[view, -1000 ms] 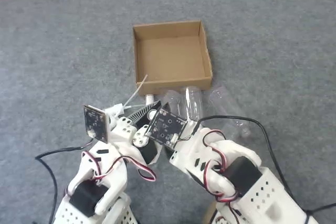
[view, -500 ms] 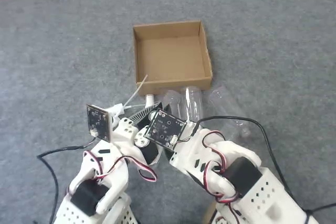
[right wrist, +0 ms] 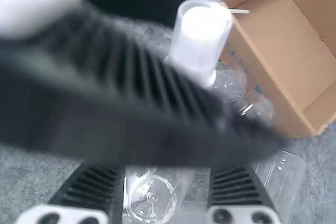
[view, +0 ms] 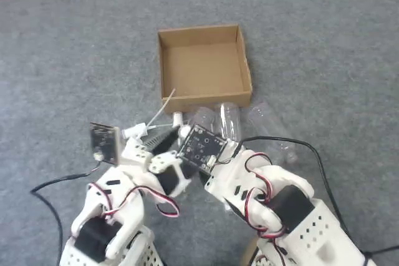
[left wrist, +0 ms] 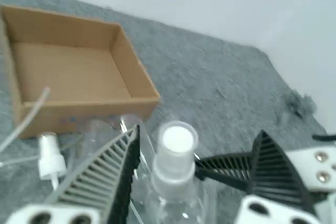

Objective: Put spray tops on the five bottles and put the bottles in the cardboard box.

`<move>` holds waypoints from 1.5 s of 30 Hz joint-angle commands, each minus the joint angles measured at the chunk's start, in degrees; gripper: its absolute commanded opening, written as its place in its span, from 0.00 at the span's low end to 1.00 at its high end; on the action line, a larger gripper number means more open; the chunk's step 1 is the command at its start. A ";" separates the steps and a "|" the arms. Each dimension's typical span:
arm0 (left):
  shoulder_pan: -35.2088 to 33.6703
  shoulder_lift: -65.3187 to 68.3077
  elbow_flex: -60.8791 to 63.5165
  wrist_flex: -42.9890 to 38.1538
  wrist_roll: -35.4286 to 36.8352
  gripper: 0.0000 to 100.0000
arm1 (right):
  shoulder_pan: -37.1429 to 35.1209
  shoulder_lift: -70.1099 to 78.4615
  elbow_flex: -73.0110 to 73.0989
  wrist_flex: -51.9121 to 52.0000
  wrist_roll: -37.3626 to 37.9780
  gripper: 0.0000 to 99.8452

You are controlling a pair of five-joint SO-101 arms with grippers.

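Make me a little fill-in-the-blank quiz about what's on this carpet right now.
The cardboard box is ____ inside. The carpet under everything is ____. The loose spray top lying beside the box is ____ in colour. Missing words: empty; grey; white.
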State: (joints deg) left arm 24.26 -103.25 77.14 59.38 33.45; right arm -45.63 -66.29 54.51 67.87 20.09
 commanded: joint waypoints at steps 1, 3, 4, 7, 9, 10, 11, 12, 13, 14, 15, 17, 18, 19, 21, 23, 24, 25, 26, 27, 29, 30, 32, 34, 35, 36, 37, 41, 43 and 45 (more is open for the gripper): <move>-4.66 -0.97 -4.79 0.09 0.88 0.32 | 0.75 -1.63 -1.14 -1.63 0.62 0.07; -6.33 -0.97 -5.23 0.09 0.79 0.32 | 0.75 -1.80 -0.18 -2.68 0.62 0.07; -6.95 -0.97 -5.41 0.09 0.79 0.32 | 0.92 -1.80 0.35 -3.30 0.62 0.07; -8.44 -0.97 -5.58 0.00 0.62 0.32 | 1.27 -1.63 1.49 -4.88 0.62 0.07; -9.23 -0.97 -5.58 0.00 0.62 0.32 | 1.27 -1.63 1.58 -4.88 0.62 0.07; -9.76 -0.97 -5.58 0.00 0.62 0.32 | 1.27 -1.71 1.58 -4.88 0.62 0.07; -10.46 -0.97 -5.58 0.00 0.44 0.32 | 1.27 -1.80 1.58 -4.88 0.62 0.07; -11.43 -0.97 -5.58 0.00 -0.35 0.32 | 1.27 -1.80 1.58 -4.88 0.62 0.07; -12.57 -0.97 -5.49 0.26 -0.97 0.32 | 1.27 -1.80 1.58 -4.79 0.44 0.07; -13.80 -0.97 -5.41 0.26 -1.23 0.32 | 1.27 -1.80 1.58 -4.79 0.35 0.07; -15.30 -0.97 -5.41 0.26 -1.05 0.30 | 1.27 -1.80 1.58 -4.79 0.26 0.07; -18.29 -0.97 -5.41 0.18 -1.05 0.27 | 1.27 -1.98 1.58 -4.79 0.26 0.07; -19.69 -0.97 -5.32 0.09 -1.05 0.24 | 1.27 -1.98 1.58 -4.79 0.18 0.07; -20.84 -0.97 -5.23 0.09 -1.05 0.22 | 1.27 -1.98 1.58 -4.79 0.18 0.07; -22.51 -0.97 -5.14 0.35 -1.05 0.17 | 1.27 -2.07 1.58 -4.79 0.18 0.07; -23.56 -0.97 -4.70 0.44 -1.05 0.12 | 1.27 -2.15 1.58 -4.79 0.18 0.07; -23.91 -0.97 -4.18 0.18 -1.05 0.10 | 1.27 -2.15 1.58 -4.79 0.18 0.07; -24.26 -0.97 -3.74 0.09 -1.23 0.08 | 1.27 -2.15 1.58 -4.88 0.18 0.07; -24.53 -0.97 -3.30 0.09 -1.23 0.06 | 1.27 -2.15 1.58 -4.88 0.18 0.07; -24.79 -0.97 -2.86 0.09 -1.23 0.04 | 1.27 -2.15 1.58 -4.88 0.09 0.07; -25.05 -0.97 -1.54 0.00 -1.32 0.01 | 1.27 -2.15 1.58 -4.88 0.09 0.07; -24.70 -0.97 -0.75 0.00 -1.14 0.01 | 1.27 -2.15 1.58 -4.88 0.09 0.07; -23.21 -0.97 1.10 -0.26 -1.05 0.01 | 1.27 -2.15 1.58 -5.67 -1.41 0.07; -20.04 -0.97 4.00 -1.93 -1.05 0.01 | 1.10 -2.15 1.58 -7.16 -4.66 0.07; -18.46 -0.97 5.41 -2.99 -1.23 0.01 | 1.01 -2.15 1.58 -7.69 -5.71 0.07; -17.05 -0.97 6.73 -4.13 -1.32 0.01 | 1.01 -2.15 1.58 -8.13 -6.33 0.07; -16.18 -0.97 7.87 -5.19 -1.32 0.01 | 0.92 -2.15 1.58 -8.13 -6.33 0.07; -15.03 -0.97 9.80 -8.26 -1.41 0.01 | 0.92 -2.15 1.58 -8.48 -6.33 0.07; -14.42 -0.97 9.80 -8.62 -1.41 0.01 | 0.04 -2.15 1.58 -8.48 -6.24 0.07; -12.57 -0.97 9.71 -8.62 -1.41 0.01 | -1.63 -2.07 1.67 -8.22 -6.24 0.07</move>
State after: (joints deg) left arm 9.23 -103.25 87.78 52.97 33.01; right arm -45.19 -66.29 56.79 60.75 14.46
